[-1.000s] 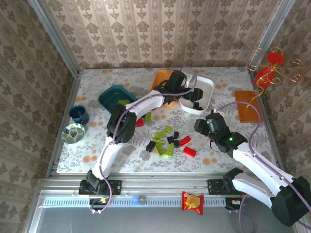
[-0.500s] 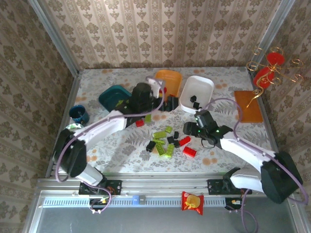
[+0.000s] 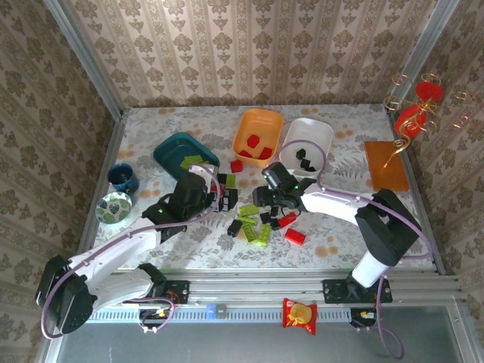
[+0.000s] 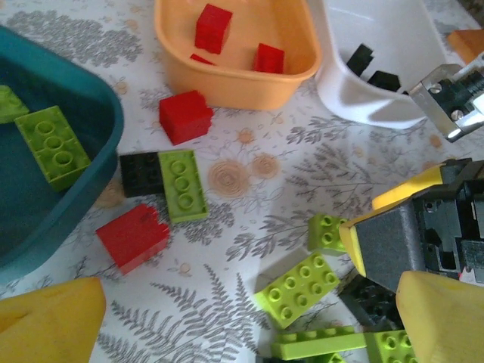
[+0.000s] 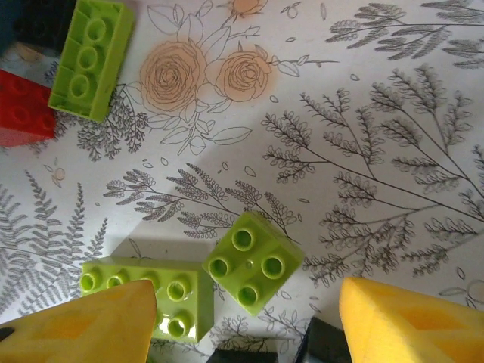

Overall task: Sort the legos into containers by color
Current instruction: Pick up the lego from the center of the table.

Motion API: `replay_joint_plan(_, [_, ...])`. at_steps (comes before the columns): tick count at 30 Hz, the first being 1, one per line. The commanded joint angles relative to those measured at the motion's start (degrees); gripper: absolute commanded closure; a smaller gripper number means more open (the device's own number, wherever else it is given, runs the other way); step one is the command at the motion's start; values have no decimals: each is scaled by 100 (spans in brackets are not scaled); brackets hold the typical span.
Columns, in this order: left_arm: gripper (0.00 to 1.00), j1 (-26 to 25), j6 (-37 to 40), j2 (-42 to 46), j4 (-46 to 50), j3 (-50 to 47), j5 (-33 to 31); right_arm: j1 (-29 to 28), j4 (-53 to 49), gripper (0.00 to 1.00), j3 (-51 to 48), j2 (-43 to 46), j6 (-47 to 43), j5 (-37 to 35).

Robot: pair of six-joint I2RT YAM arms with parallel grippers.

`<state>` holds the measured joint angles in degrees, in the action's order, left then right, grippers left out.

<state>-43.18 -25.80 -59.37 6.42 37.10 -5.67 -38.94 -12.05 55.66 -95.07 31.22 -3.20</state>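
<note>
Three containers stand at the back: a teal tub (image 3: 175, 149) with lime legos, an orange tub (image 3: 257, 125) with red ones (image 4: 213, 26), and a white tub (image 3: 314, 132) with black ones (image 4: 361, 59). Loose lime, black and red legos (image 3: 257, 221) lie mid-table. My left gripper (image 3: 221, 200) (image 4: 242, 325) hangs wide open above a lime brick (image 4: 299, 281) at the pile's left edge. My right gripper (image 3: 262, 200) (image 5: 246, 318) is open, its yellow pads (image 5: 412, 321) on either side of a small square lime brick (image 5: 252, 262) on the table, not touching it.
Single bricks lie before the tubs: red (image 4: 185, 116), black (image 4: 141, 172), lime (image 4: 182, 184), red (image 4: 133, 236). A dark blue cup (image 3: 122, 177) and green dish (image 3: 113, 206) sit at the left edge. An orange board (image 3: 386, 165) and a red-and-gold ornament (image 3: 423, 106) are at the right.
My left arm pulled back from the tubs to the pile's left edge and opened fully. My right arm swept left onto the pile, its jaws narrowing a little.
</note>
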Motion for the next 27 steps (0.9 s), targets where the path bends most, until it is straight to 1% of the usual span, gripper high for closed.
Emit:
replay_joint_plan(1, [0,95,-91,93,237,-124,-236,-52,-574,37,385,-299,-155,-557])
replay_joint_plan(3, [0,132,-92,90,237,-107,-212,-52,-711,38,499,-439,-249,-753])
replay_joint_plan(7, [0,200,-88,83,244,-107,-190,-52,-843,39,692,-684,-371,-722])
replay_joint_plan(11, [0,250,-142,135,229,-183,-182,-48,-1051,44,819,-893,-350,-917])
replay_joint_plan(14, [0,281,-154,176,228,-221,-145,2,-1299,49,880,-983,-238,-1250])
replay_joint_plan(17, [0,303,-155,215,255,-230,-133,158,-1417,54,781,-912,-61,-1502])
replay_joint_plan(20, [0,321,-155,233,246,-247,-121,330,-1480,54,665,-741,82,-1695])
replay_joint_plan(23, [0,337,-154,228,246,-254,-118,396,-1325,52,604,-510,27,-1669])
replay_joint_plan(25, [0,353,-154,232,237,-256,-125,379,-1045,46,549,-336,-131,-1408])
replay_joint_plan(27, [0,363,-156,250,229,-267,-144,337,-669,36,458,-149,-284,-938])
